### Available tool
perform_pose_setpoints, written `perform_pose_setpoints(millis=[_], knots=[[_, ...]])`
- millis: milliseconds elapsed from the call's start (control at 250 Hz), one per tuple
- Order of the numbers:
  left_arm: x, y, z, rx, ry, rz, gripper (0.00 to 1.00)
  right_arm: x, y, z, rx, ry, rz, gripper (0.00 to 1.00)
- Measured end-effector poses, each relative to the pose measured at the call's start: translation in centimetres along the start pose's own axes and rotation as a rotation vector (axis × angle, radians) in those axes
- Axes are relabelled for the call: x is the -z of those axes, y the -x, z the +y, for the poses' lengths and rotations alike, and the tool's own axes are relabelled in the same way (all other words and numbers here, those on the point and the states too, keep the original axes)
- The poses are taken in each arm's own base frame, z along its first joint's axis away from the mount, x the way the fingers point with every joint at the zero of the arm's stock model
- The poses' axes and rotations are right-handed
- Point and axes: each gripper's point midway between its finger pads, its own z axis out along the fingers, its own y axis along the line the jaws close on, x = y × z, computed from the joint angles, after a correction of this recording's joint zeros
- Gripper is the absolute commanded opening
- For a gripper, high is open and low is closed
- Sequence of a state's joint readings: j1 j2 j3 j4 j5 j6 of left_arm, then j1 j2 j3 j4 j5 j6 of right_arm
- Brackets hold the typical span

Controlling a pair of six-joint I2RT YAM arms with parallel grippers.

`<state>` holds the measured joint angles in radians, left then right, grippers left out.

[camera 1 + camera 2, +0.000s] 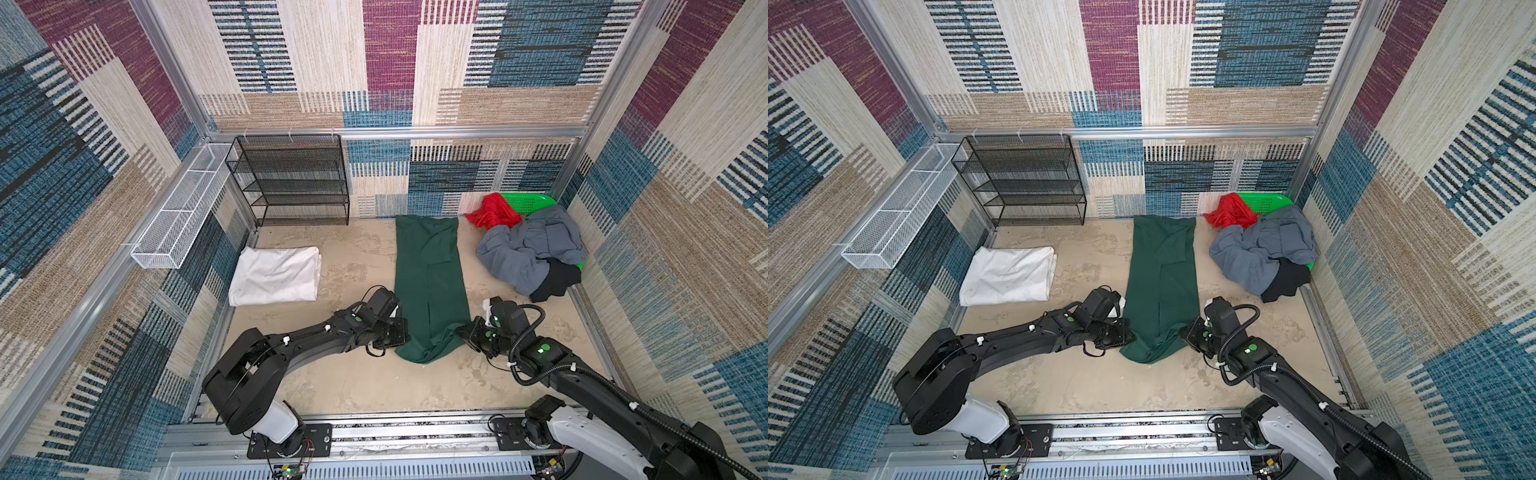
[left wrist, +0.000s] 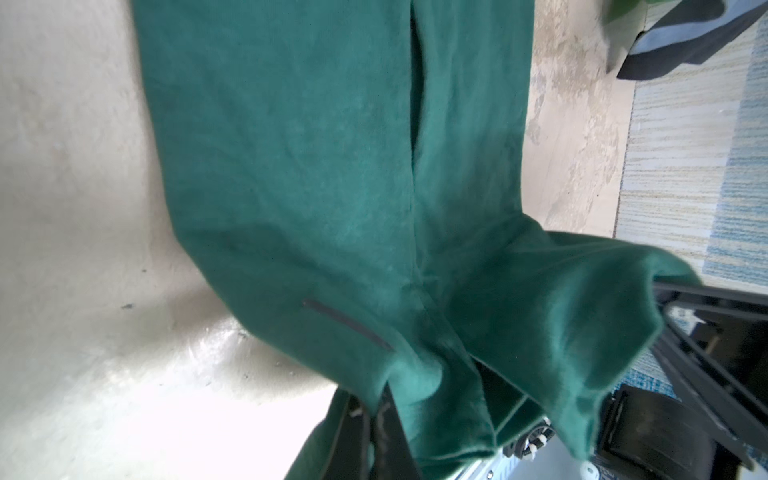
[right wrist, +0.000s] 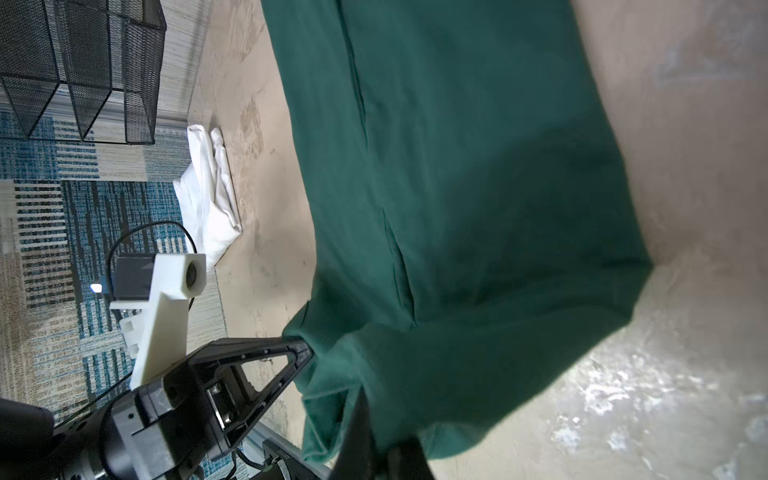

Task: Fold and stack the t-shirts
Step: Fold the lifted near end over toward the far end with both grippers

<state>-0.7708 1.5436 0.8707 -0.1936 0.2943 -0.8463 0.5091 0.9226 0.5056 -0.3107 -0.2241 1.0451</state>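
The left pincer and the right pincer each pinch a near corner of the dark green shirt, lying long in the middle of the tabletop, so I think next they should lift together and lay that end over the far end.

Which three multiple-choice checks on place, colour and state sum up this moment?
1. The folded white shirt lies: A) left of the dark green shirt B) right of it C) on it.
2. The shirt at the far end of the pile is: A) black B) red C) white.
3. Left hand and right hand are: A) open B) shut on the dark green shirt's near end C) holding the white shirt.
1 A: both top views show it leftward, apart. 2 B: the red shirt lies against the green basket. 3 B: wrist views show cloth pinched.
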Motion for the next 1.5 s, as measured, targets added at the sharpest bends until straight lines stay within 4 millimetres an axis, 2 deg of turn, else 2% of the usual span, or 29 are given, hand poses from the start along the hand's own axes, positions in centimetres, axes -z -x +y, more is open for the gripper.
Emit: perform_pose_setpoints(millis=[304, 500, 752, 1024, 1500], knots=[[0.9, 3.9, 1.0, 0.119, 0.023, -0.048, 0.00, -1.0, 3.6, -0.2, 0.010, -0.032, -0.037, 0.00], [0.5, 5.5, 0.4, 0.136, 0.015, -0.044, 0.00, -1.7, 5.7, 1.7, 0.071, -0.010, -0.059, 0.00], [0.5, 7.0, 0.9, 0.168, 0.027, -0.050, 0.00, -2.3, 8.0, 2.7, 0.134, -0.024, -0.091, 0.00], [1.1, 9.4, 0.7, 0.179, 0.018, -0.086, 0.00, -3.0, 9.4, 2.5, 0.152, -0.044, -0.120, 0.00], [-0.3, 12.5, 1.2, 0.190, 0.012, -0.090, 0.00, -3.8, 11.7, 2.6, 0.170, -0.069, -0.166, 0.00]])
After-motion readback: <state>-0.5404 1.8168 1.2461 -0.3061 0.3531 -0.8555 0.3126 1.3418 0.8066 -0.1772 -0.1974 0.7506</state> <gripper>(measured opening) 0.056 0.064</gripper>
